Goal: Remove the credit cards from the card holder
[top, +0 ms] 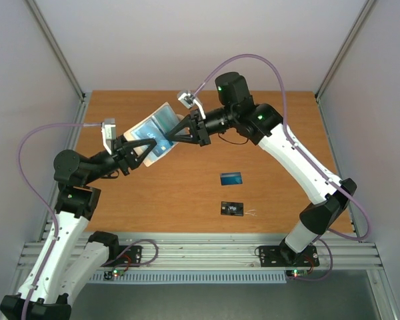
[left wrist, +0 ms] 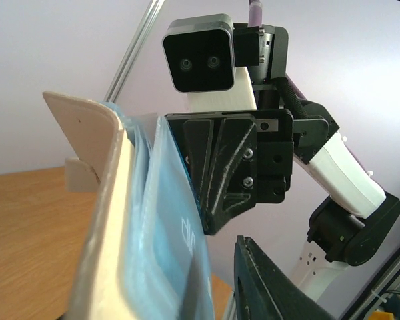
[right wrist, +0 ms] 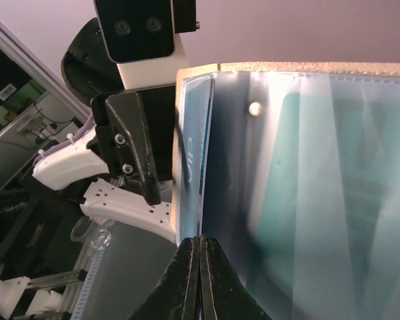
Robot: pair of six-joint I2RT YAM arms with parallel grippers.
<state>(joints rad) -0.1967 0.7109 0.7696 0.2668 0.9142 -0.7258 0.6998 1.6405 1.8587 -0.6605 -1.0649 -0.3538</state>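
The card holder [top: 159, 127] is held up in the air between both grippers, open, its beige rim [left wrist: 103, 220] to the left in the left wrist view. My left gripper [top: 145, 147] is part open on its lower edge; one finger [left wrist: 267, 287] shows, the other is hidden behind the holder. My right gripper [top: 176, 135] is shut, its tips [right wrist: 200, 241] at the thin edge of a blue card [right wrist: 300, 200] with white lettering, which sits in a clear pocket. Another blue card [top: 231, 178] and the black card [top: 232, 209] lie flat on the table.
The wooden table [top: 291, 114] has grey walls at the back and both sides. The two cards lie at centre right, below the raised holder. A metal rail [top: 200, 250] runs along the near edge by the arm bases.
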